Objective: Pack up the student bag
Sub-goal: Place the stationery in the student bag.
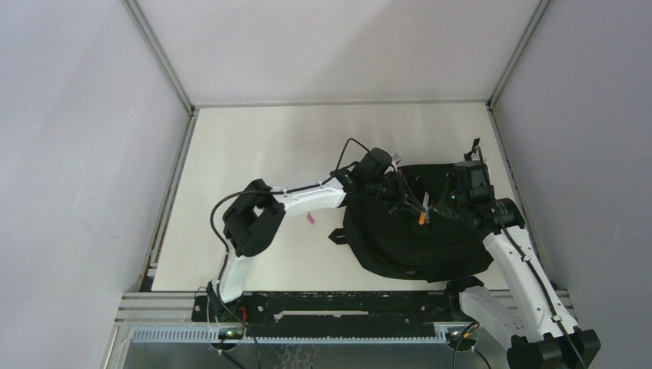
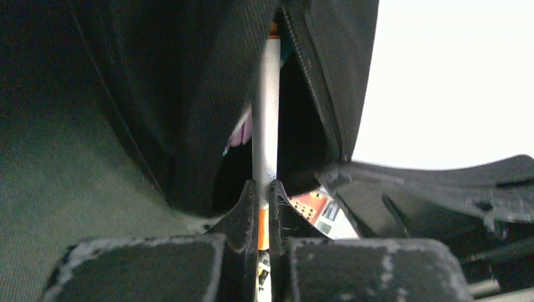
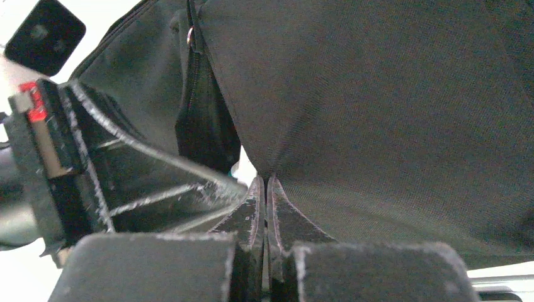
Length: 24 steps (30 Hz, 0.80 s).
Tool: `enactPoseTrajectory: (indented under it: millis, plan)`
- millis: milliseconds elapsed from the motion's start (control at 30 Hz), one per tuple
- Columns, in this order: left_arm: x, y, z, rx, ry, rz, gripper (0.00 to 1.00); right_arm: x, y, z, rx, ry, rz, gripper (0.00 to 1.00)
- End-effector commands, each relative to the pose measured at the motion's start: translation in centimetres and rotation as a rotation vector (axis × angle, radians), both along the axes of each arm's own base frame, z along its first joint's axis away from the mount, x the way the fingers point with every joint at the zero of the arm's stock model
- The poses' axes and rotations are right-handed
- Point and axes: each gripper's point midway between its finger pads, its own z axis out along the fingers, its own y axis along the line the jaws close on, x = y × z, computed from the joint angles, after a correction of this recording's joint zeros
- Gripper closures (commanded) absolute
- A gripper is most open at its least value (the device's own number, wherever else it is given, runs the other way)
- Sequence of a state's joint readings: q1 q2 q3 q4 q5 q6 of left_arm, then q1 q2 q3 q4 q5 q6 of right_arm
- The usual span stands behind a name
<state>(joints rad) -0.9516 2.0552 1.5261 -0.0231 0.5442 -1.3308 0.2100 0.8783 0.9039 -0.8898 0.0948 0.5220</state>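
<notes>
the student bag (image 1: 407, 250) lies near the bench's right edge; right gripper (image 3: 265, 184) pinches its fabric, left gripper (image 2: 264, 189) faces a pen (image 2: 269, 107); slipping fabric could block entry.

student bag (image 1: 415, 246) slit filled by pen (image 2: 267, 107), left end effector (image 2: 264, 189) before it, table (image 1: 254, 146) leftward free

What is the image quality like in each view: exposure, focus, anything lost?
Top external: even, soft light, but the student bag reads as a near-featureless black mass. Left wrist: table blown out white; the pen before the left gripper is soft-edged. Right wrist: bag weave visible, right gripper pinching it slightly blurred.
</notes>
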Motion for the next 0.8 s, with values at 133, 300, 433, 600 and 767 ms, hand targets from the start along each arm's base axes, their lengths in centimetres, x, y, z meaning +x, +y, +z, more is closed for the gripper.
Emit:
enactPoseTrajectory:
  millis: [133, 300, 433, 600, 767]
  plan:
    - [2.8, -3.4, 2.5, -0.067, -0.095, 0.008, 0.4, 0.6, 0.2, 2.0, 0.019, -0.071, -0.001, 1.0]
    - [1.5, -1.8, 4.0, -0.066, -0.214, -0.067, 0.3, 0.4, -0.1, 1.8, 0.0, -0.06, -0.002, 1.0]
    - [-0.1, 0.9, 4.5, -0.031, -0.289, -0.101, 0.36, 0.5, -0.2, 1.6, -0.003, -0.055, -0.005, 1.0]
    - [-2.5, 4.9, 5.9, 0.011, -0.396, -0.145, 0.5, 0.6, 0.0, 1.6, 0.004, -0.055, 0.001, 1.0]
    - [-3.8, 9.8, 5.9, 0.1, -0.503, -0.144, 0.53, 0.7, 0.0, 1.5, 0.0, -0.051, 0.001, 1.0]
